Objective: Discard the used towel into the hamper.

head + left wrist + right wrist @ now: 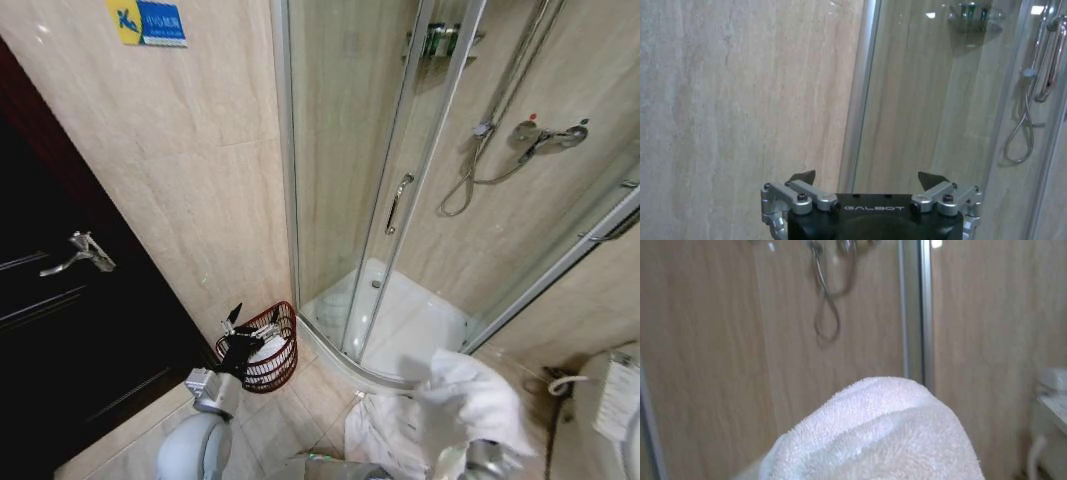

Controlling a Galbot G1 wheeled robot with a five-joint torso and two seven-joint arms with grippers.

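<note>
Low right, white towel [455, 410] draped over right tool (fingers hidden), hamper [272, 350] beneath spread-fingered left tool [250, 318].

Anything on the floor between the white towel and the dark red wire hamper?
Head view: bare beige floor tile separates the white terry towel from the dark reddish-brown wire hamper. The open left gripper hovers at the hamper's rim.

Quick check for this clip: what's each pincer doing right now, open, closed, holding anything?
Left pincer: open, empty, above the hamper.
Right pincer: open or closed cannot be told; holding the white towel, which drapes over that arm's end.
</note>
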